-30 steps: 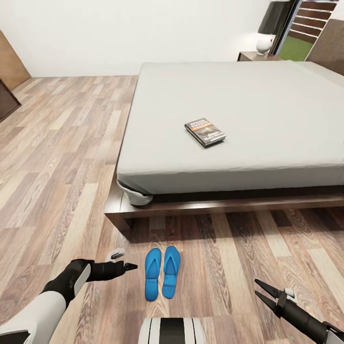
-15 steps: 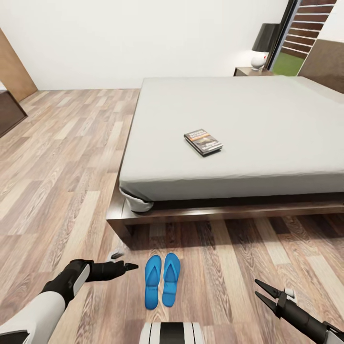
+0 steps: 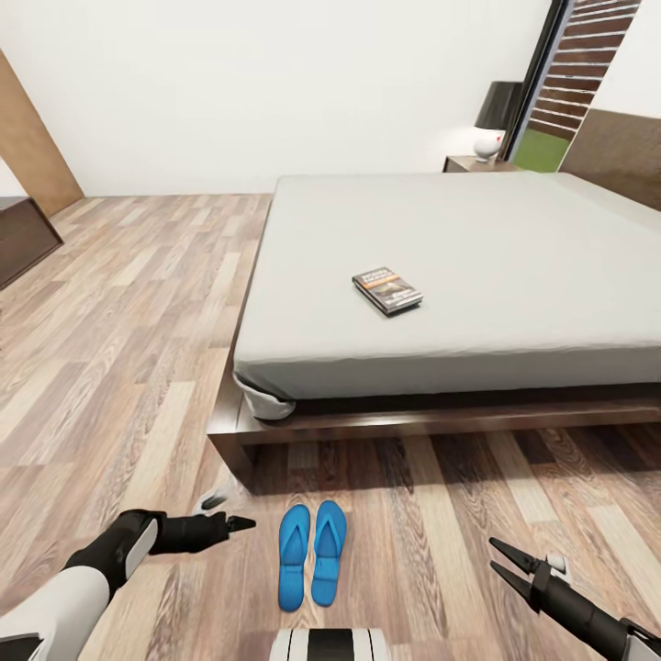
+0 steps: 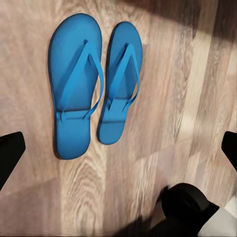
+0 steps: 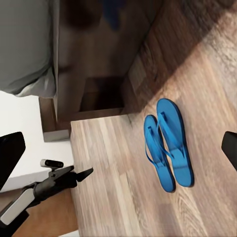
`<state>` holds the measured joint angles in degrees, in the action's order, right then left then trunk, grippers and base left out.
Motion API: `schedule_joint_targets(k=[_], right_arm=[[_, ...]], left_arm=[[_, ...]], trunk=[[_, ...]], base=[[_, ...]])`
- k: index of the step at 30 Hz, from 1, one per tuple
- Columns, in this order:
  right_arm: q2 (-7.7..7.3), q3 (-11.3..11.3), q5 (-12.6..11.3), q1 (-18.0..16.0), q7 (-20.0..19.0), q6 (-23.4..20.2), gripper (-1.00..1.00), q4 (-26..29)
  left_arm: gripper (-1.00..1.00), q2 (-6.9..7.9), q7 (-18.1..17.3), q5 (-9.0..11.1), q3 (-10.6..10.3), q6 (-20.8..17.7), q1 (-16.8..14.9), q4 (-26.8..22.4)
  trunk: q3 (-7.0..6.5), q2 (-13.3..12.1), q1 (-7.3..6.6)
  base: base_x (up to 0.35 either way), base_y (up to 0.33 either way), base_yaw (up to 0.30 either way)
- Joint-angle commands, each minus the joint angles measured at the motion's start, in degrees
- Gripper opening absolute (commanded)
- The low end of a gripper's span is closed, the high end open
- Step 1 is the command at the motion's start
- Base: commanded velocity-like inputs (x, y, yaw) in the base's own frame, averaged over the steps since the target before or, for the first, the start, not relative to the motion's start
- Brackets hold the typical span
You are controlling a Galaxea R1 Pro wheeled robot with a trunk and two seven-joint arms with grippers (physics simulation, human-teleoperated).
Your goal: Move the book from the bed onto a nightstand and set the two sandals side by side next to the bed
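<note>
— How do the jaws stand?

— The right gripper [image 3: 497, 559] is spread wide, its two dark fingers forked and grasping nothing, low over the wooden floor [image 3: 119, 367]. The left gripper [image 3: 240, 524] points toward the sandals [image 3: 311, 554]; in the left wrist view its fingertips sit far apart at the picture's edges, so it is released and empty too.

— And the sandals?

— Both blue sandals lie flat on the floor, side by side and nearly touching, between the two grippers and just off the bed [image 3: 459, 266] near its foot corner.

— The book?

— The book [image 3: 387, 290] lies flat on the mattress, well apart from both grippers. Beyond the bed's far side stands a nightstand [image 3: 468, 164] with a lamp [image 3: 492, 119] on it.
</note>
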<state>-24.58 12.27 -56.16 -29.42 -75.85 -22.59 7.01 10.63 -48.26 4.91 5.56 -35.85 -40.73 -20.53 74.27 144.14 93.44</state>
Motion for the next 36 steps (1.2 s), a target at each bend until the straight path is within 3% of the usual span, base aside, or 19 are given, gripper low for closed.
schedule_joint_targets(k=[1,4,11,26,36], right_arm=[[-0.03,0.5,-0.6,0.0,0.1,-0.5,1.0,0.0],[-0.03,0.5,-0.7,0.0,0.9,-0.2,1.0,0.0],[-0.03,0.6,-0.7,0.0,1.3,-0.1,1.0,-0.1],[-0.03,0.5,-0.6,0.0,1.5,-0.2,1.0,-0.1],[-0.05,0.5,-0.5,0.0,1.5,-0.1,1.0,-0.1]], left_arm=[[1.0,0.25,-0.6,0.3,0.2,-0.4,0.0,0.6],[1.0,1.16,-3.9,0.4,0.2,0.0,0.1,3.0],[1.0,1.93,-7.1,0.6,0.2,0.4,0.2,5.7],[1.0,4.09,-8.1,1.5,0.2,0.4,0.3,6.9],[1.0,4.37,-8.1,1.7,0.2,0.3,0.3,7.5]], trunk=[[-0.19,0.0,-0.03],[-0.85,0.0,-0.11],[-2.4,-0.1,-0.29],[-5.73,-0.3,-0.68],[-7.94,-0.5,-0.94]], base=[[0.0,0.0,0.0],[0.0,0.0,0.0],[0.0,0.0,0.0],[0.0,0.0,0.0],[0.0,0.0,0.0]])
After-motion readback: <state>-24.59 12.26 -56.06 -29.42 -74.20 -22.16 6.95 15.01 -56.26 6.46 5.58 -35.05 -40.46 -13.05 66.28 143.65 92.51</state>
